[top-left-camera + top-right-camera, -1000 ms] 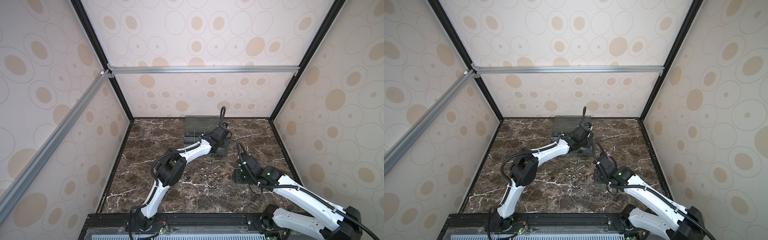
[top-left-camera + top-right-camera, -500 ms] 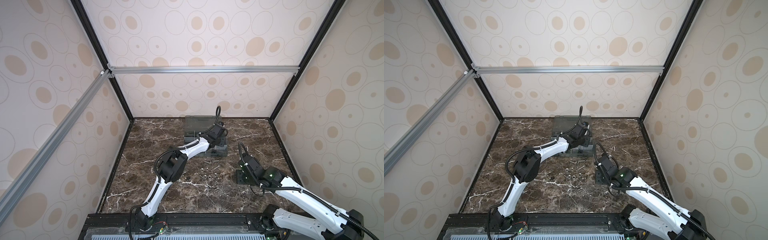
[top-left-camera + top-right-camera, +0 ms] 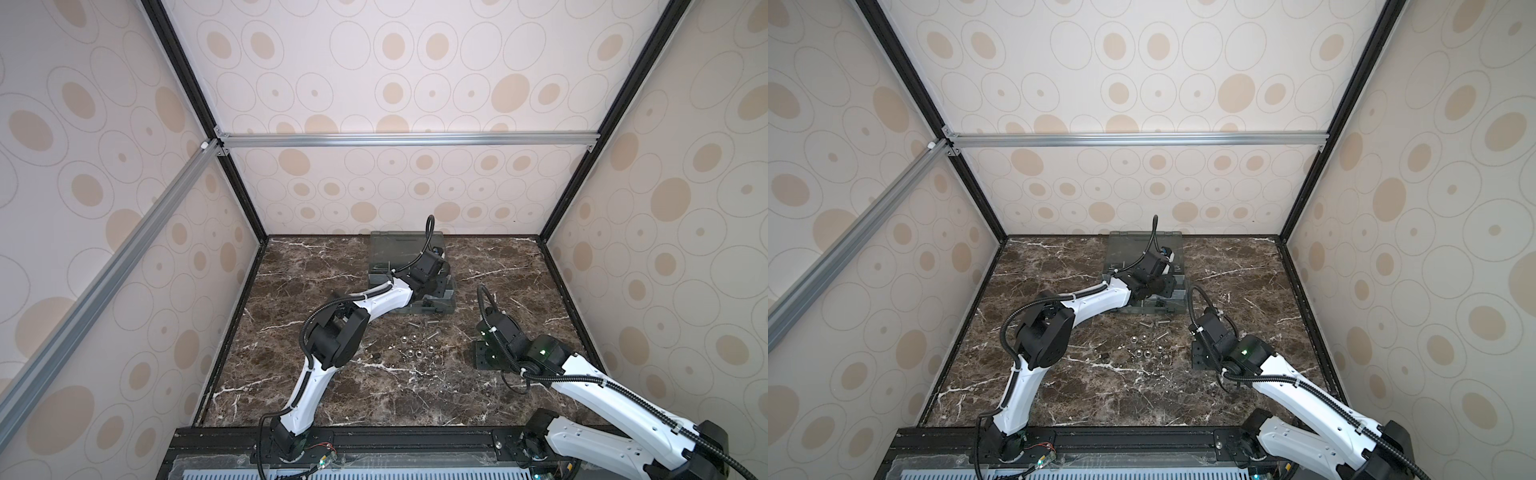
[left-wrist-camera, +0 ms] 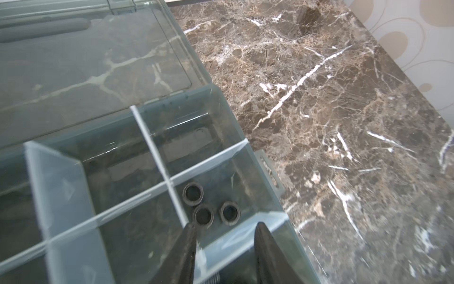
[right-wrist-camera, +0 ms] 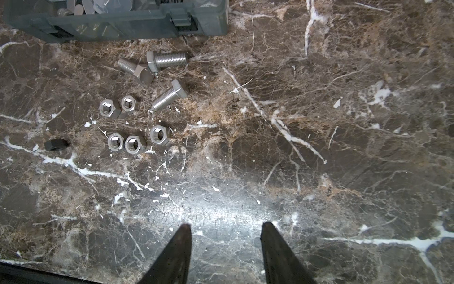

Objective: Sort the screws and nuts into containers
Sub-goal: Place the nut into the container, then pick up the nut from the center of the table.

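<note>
Partly done, by my reading: three black nuts (image 4: pixel 203 216) lie in the middle compartment (image 4: pixel 248 182) at the right end of the organiser box (image 4: pixel 216 98), with the left jaws apart and empty above them. At the box's 6 o'clock, three silver screws (image 5: pixel 169 94), five silver nuts (image 5: pixel 161 134) and one black nut (image 5: pixel 57 144) lie unsorted on the surface (image 5: pixel 319 147). The right jaws, at the pile's 3 o'clock, stand apart and empty.

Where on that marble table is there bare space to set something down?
Bare marble table lies either side of the organiser box, out to the side walls, and along the near edge by the arm bases. Crowded: the strip just before the box, where screws and nuts lie loose between both arms.
</note>
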You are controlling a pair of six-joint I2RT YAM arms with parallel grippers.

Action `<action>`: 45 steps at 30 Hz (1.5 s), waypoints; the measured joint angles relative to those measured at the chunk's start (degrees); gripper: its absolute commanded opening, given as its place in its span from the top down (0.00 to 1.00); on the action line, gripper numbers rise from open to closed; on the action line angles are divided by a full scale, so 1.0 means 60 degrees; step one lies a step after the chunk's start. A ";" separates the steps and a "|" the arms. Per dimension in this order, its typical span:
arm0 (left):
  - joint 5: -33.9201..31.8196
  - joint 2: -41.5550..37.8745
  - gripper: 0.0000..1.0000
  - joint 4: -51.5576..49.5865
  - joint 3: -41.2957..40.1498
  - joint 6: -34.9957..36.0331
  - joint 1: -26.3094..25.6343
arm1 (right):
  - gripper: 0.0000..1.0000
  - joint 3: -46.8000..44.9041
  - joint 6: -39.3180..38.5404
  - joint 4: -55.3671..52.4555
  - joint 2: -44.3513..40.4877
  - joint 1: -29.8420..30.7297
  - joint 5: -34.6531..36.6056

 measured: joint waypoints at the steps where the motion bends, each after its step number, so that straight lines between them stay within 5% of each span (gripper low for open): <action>1: -0.0007 -0.0273 0.60 0.0073 -0.0251 0.0000 0.0015 | 0.51 0.0000 -0.0018 0.0025 0.0058 0.0000 -0.0007; 9: -0.0204 -0.3537 0.59 0.1122 -0.3024 -0.0015 0.0277 | 0.51 0.0033 -0.0168 0.0488 0.1035 0.0444 -0.0157; 21: -0.0794 -0.6277 0.58 0.1421 -0.6655 -0.0342 0.1206 | 0.50 0.0925 -0.0441 0.1574 0.3049 0.1643 -0.0372; 30: -0.1147 -0.8466 0.57 0.1392 -0.8521 -0.0616 0.1865 | 0.50 0.1614 -0.0521 0.2331 0.4801 0.2419 -0.0670; 45: -0.1468 -1.0338 0.56 0.0965 -1.0338 -0.1111 0.2226 | 0.50 0.3118 -0.0375 0.3825 0.7308 0.2943 -0.1752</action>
